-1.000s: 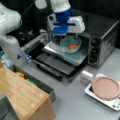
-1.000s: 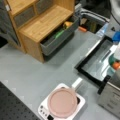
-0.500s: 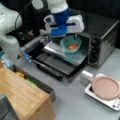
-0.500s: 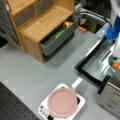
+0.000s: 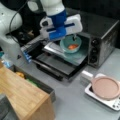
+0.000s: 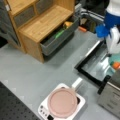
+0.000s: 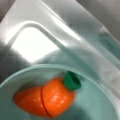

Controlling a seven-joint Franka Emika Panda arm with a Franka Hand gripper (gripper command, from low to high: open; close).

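A teal bowl (image 5: 67,46) sits on the metal tray (image 5: 75,59) pulled out of the toaster oven (image 5: 102,35). An orange toy carrot (image 5: 73,46) with a green top lies inside it. My blue and white gripper (image 5: 72,39) hangs right above the bowl's rim, fingers pointing down. In the wrist view the carrot (image 7: 47,97) fills the lower middle, lying in the bowl (image 7: 100,102) over the shiny tray (image 7: 32,45); no fingers show there. In a front view the gripper (image 6: 110,53) stands over the bowl (image 6: 115,59) and carrot (image 6: 116,65) at the right edge.
The oven door (image 5: 53,65) lies open and flat toward the front. A pink lidded pan (image 5: 105,87) rests on a white hotplate (image 5: 113,104). A wooden cabinet (image 6: 37,22) has an open grey drawer (image 6: 60,35) holding small items. The white arm base (image 5: 10,37) stands at the left.
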